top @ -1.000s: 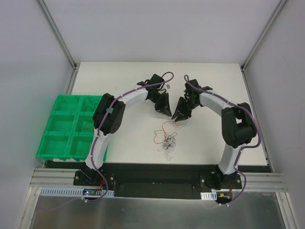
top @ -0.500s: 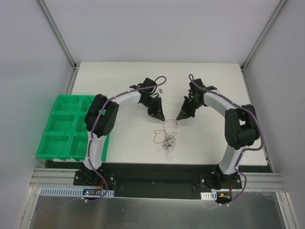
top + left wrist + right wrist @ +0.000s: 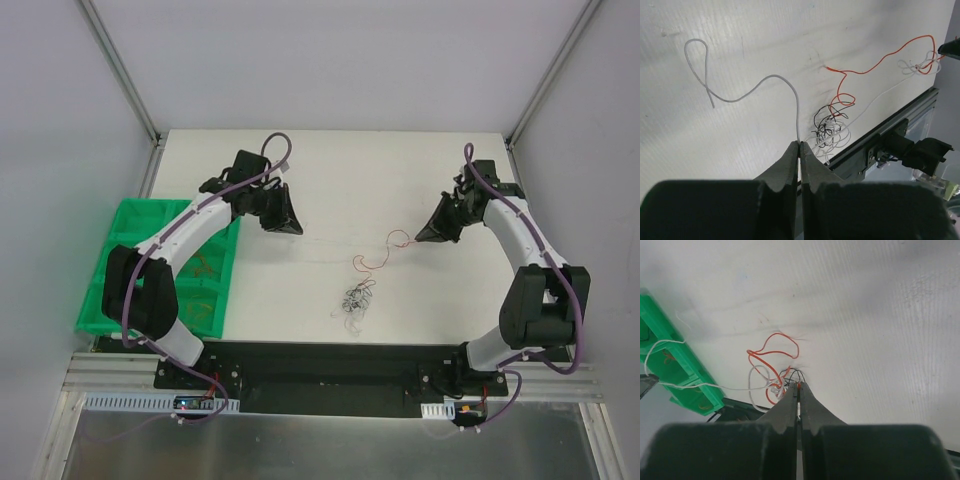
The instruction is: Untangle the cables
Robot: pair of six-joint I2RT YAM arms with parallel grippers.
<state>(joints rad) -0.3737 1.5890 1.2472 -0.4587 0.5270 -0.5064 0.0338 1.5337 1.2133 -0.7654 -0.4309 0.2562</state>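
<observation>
Top external view: left pincer (image 3: 298, 232) is clamped on a white wire (image 3: 797, 115), right pincer (image 3: 416, 239) on an orange wire (image 3: 855, 73); the tangle (image 3: 355, 299) lies between them on the surface (image 3: 330, 170).

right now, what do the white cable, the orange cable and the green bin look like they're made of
The white cable: thin plastic-insulated wire, probably; smooth, glossy, holding springy curves.
The orange cable: likely the same, smooth bright jacket that keeps kinks; any metal core is not visible.
The green bin: moulded plastic, it seems; uniform colour, shiny thin divider walls.
</observation>
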